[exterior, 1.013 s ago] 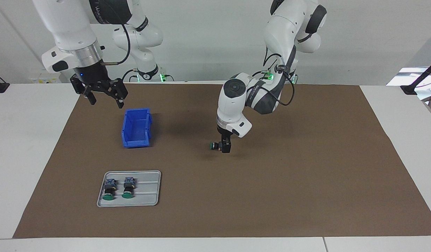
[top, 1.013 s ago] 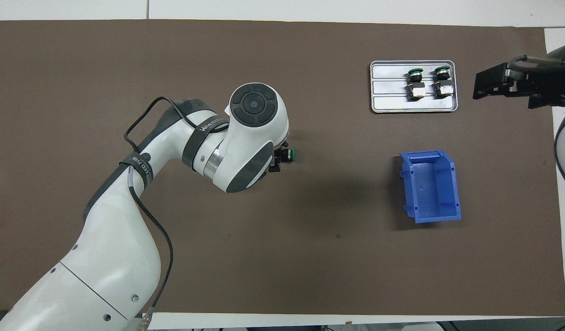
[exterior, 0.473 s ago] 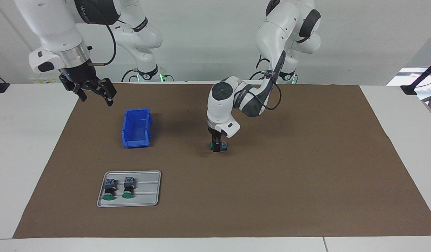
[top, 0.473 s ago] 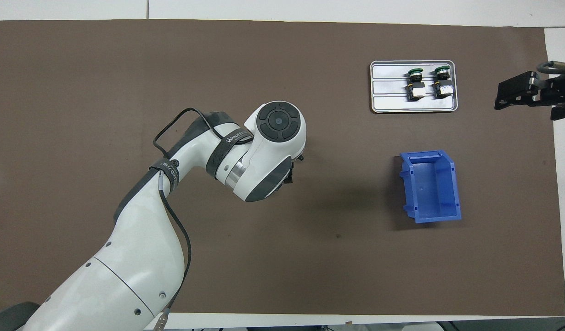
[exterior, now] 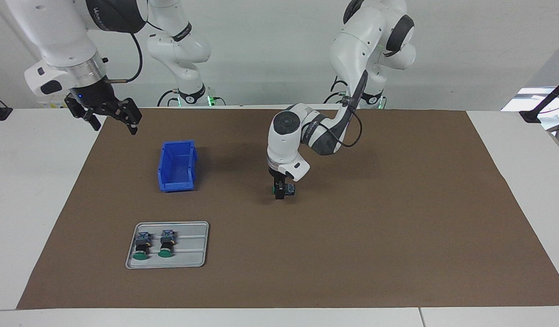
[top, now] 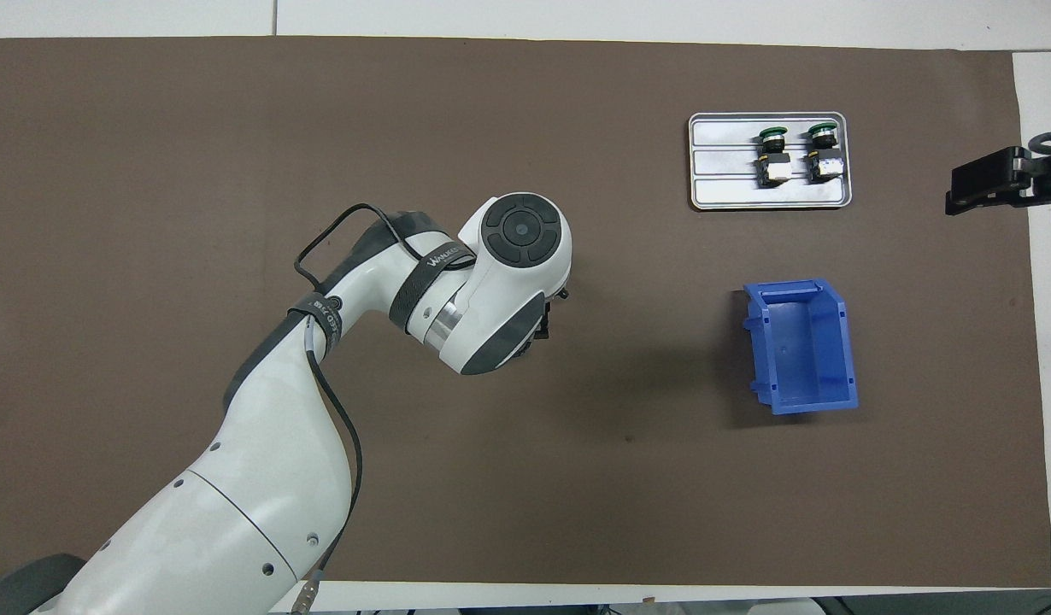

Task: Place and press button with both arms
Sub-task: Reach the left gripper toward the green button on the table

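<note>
My left gripper (exterior: 282, 190) is starting to close on a button (exterior: 289, 189) down at the brown mat (exterior: 352, 236), near its middle. The button lies sideways, its green cap (exterior: 274, 188) toward the right arm's end. In the overhead view the left wrist (top: 500, 299) hides this button. My right gripper (exterior: 115, 127) hangs open and empty in the air over the mat's edge at its own end of the table, and it shows in the overhead view too as the right gripper (top: 974, 181).
A blue bin (exterior: 177, 165) (top: 803, 346) stands empty on the mat toward the right arm's end. Farther from the robots, a silver tray (exterior: 193, 247) (top: 726, 175) holds two more buttons (exterior: 141, 246) (exterior: 167, 245) side by side.
The left arm has shifted a little toward the right arm's end and come down over the button on the mat. The right gripper has drawn back, away from the bin, to the mat's edge.
</note>
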